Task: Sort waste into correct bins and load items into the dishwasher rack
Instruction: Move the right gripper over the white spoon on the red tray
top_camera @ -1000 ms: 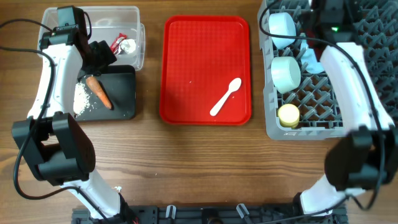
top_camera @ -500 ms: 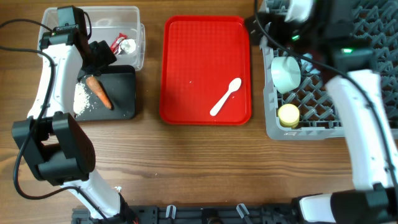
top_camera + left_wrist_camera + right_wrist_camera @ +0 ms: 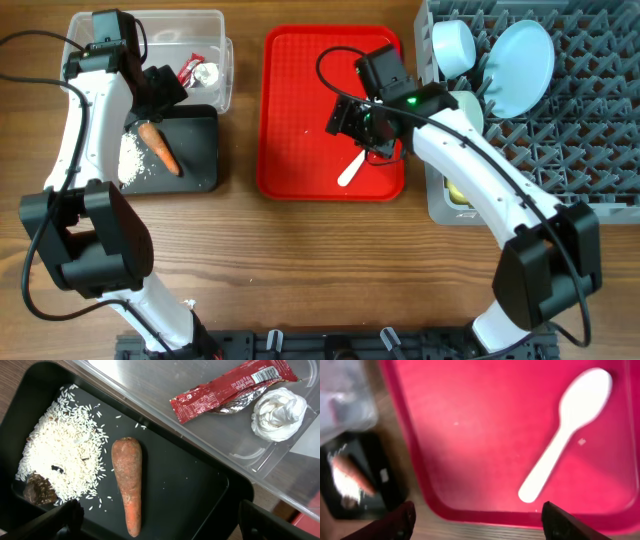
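While poised over the red tray (image 3: pixel 300 90) on the wood table (image 3: pixel 330 260), hides half the spoon (image 3: pixel 349 173) overhead, right gripper (image 3: pixel 480 522) parted, empty.

white spoon (image 3: pixel 558 441) lying diagonally on red tray (image 3: pixel 300 100), carrot (image 3: pixel 127 482) beside loose rice (image 3: pixel 65 460) in black bin (image 3: pixel 185 490)

Bare red tray (image 3: pixel 300 110) surrounds the spoon (image 3: pixel 564 439); only its low rim stands near
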